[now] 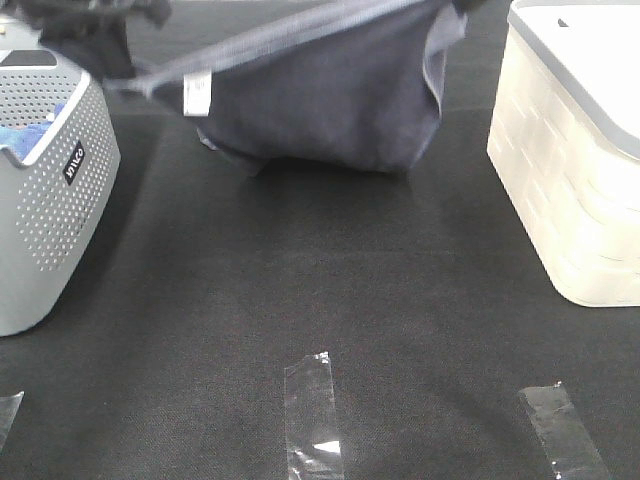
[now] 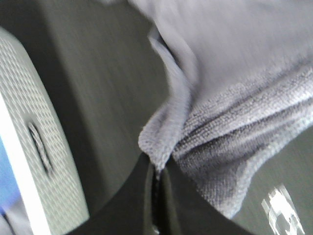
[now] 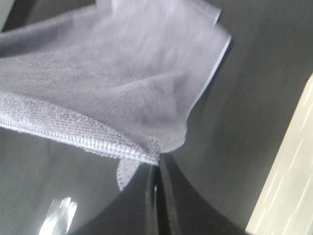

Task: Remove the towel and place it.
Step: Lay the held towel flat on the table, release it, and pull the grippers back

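Dark mat [image 1: 300,290], perhaps felt, lies beneath the hanging towel [image 1: 330,100].

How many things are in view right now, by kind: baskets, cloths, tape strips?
Baskets: 2, the grey basket and the cream basket.
Cloths: 2, the towel and the blue cloth inside the grey basket.
Tape strips: 3, left, centre, right.
Total: 7.

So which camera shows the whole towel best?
The exterior high view: it shows the towel stretched wide, with its white label. Each wrist view shows only a broad stretch of it, pinched by the left fingers or right fingers.
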Available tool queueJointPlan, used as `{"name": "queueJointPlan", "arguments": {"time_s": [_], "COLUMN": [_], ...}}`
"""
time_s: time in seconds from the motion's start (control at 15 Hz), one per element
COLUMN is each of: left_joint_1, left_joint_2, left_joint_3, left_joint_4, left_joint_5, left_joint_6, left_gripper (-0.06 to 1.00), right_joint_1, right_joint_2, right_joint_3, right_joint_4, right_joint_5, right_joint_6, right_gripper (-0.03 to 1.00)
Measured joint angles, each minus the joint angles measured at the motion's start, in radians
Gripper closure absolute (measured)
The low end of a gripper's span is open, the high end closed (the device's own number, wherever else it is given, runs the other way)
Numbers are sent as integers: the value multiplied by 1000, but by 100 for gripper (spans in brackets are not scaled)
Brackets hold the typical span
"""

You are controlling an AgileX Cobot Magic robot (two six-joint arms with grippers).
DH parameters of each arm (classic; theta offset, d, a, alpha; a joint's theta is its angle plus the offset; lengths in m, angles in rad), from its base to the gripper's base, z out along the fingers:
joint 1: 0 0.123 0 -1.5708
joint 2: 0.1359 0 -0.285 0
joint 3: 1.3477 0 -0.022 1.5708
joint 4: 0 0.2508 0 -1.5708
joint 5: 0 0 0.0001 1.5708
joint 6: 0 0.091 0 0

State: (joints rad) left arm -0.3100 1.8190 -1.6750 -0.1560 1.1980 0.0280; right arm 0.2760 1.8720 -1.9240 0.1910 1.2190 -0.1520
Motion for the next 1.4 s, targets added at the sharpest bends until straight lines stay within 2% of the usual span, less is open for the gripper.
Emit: {"name": "queueJointPlan", "arguments": {"time_s": [0.47, 0.87, 1.13, 1.27, 1.4], "left_joint_1": [-163, -276, -398, -491, -548], "left_joint_2": [-125, -257, -274, -276, -276], "left_joint_3": [335, 552, 619, 620, 620], "left_joint_4": [9, -20, -91, -99, -99], "left_joint_5": [-6, -30, -27, -19, -10], "left_joint_6": [-28, -137, -160, -173, -212], "left_gripper": [94, 94, 94, 94, 94], "right_joint_1": [0, 0, 0, 0, 0], "right_joint_2": [-195, -338, -441, -488, -539], "right_joint_3": [351, 630, 789, 847, 897], "right_joint_4": [64, 84, 44, 28, 22], "right_joint_5": [-3, -4, -5, -5, -5], "right_joint_6": [0, 0, 0, 0, 1], "right_gripper": [97, 97, 97, 97, 97]}}
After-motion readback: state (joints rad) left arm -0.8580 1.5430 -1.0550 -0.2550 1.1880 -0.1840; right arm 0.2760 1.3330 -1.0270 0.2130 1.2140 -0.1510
